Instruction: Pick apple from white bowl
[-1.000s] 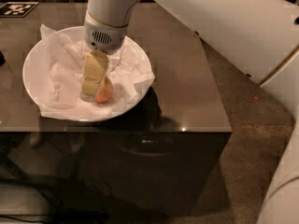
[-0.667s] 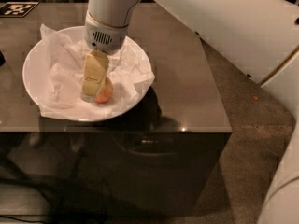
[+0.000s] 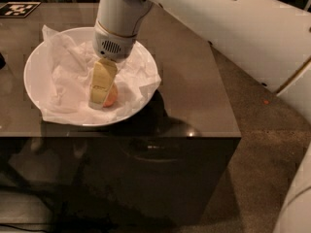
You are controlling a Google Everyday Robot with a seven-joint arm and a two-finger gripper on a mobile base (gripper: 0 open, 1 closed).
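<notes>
One camera view takes in the whole scene from above and to the side. The white bowl point(image 3: 30, 69) sits in the upper left of the frame on a dark, glossy table point(image 3: 194, 81), lined with crumpled white paper point(image 3: 68, 76). The apple point(image 3: 112, 97) lies low in the bowl, right of its centre, and only a reddish-orange sliver of it shows. The gripper point(image 3: 102, 89) reaches down into the bowl from the white arm point(image 3: 218, 23). Its yellowish tip stands in front of the apple and covers most of it. Whether the gripper is clamped on the apple or loose beside it, I cannot tell from this angle.

The apple looks small, firm and light, with a smooth skin that could slip under a narrow grip. It is round, so a hold across its widest part, at mid-height, seems the safest. A pinch near the top would likely squeeze it out and send it rolling.

The paper is the main nuisance. It is soft and loose and bunches up around the apple, so it may get caught in the grip or lift along with the fruit. The bowl's sloping wall rises just beyond the apple on the right and leaves little room there. A black-and-white marker tag point(image 3: 17, 8) lies on the table in the far upper left corner, well apart from the bowl. Brown carpet point(image 3: 252, 144) fills the lower right.
</notes>
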